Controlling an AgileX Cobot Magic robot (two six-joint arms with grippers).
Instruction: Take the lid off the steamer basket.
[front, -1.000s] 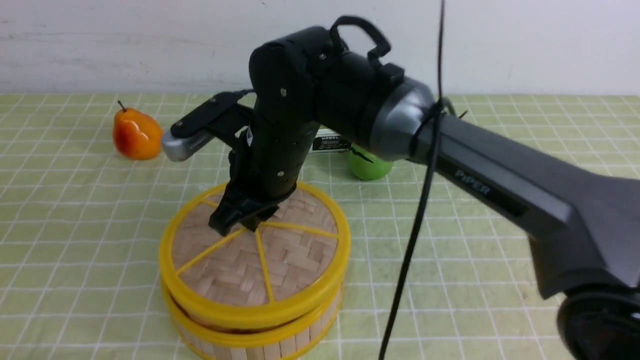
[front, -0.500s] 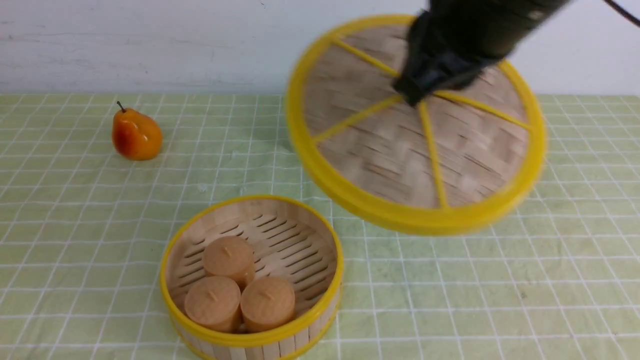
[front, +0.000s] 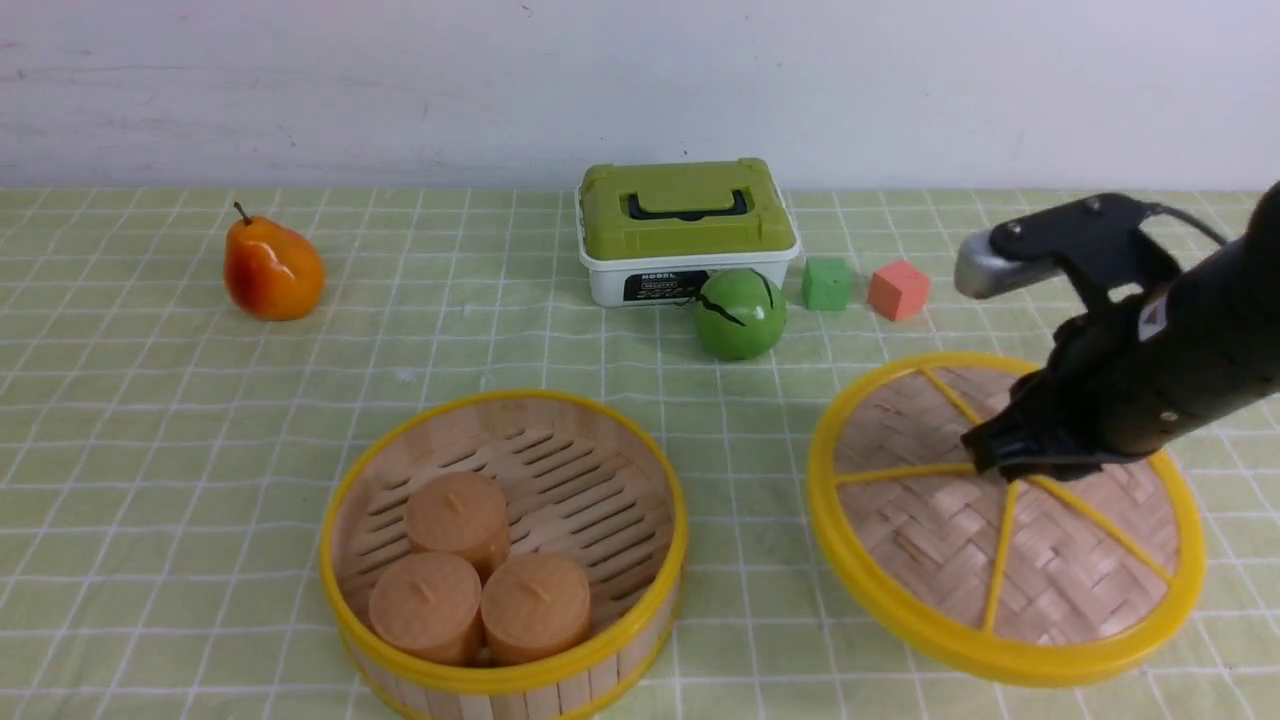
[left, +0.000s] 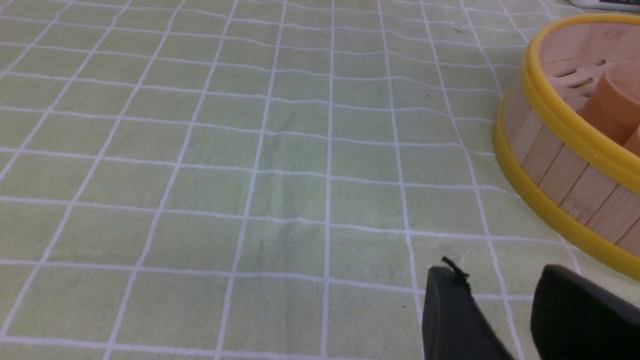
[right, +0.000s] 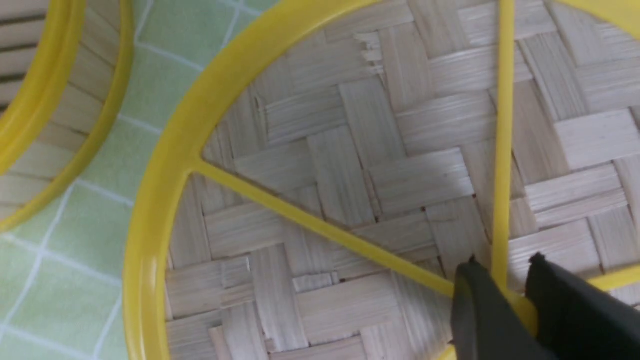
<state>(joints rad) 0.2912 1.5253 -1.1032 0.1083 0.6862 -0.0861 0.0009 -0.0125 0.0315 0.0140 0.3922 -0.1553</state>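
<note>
The steamer basket (front: 640, 470) stands uncovered at the front centre, wood slat walls and yellow rims, with three tan cylinders (front: 460, 515) inside; part of it shows in the left wrist view (left: 560, 170) and the right wrist view (right: 30, 125). The lid (front: 940, 530), woven bamboo with yellow rim and spokes, lies low over the cloth at the front right, off the basket. My right gripper (front: 1000, 462) is shut on the lid's centre knob (right: 520, 305). My left gripper (left: 500, 285) is open and empty just above the cloth, left of the basket.
An orange pear (front: 272, 270) lies at the far left. A white box with green lid (front: 685, 225), a green ball (front: 740, 313), a green cube (front: 826, 283) and an orange cube (front: 898, 290) stand at the back. A green checked cloth (front: 200, 480) covers the table.
My right gripper lifted the lid off the basket, swung it up and to the right, and is now lowering it toward the cloth at the front right. The basket's contents are uncovered.
</note>
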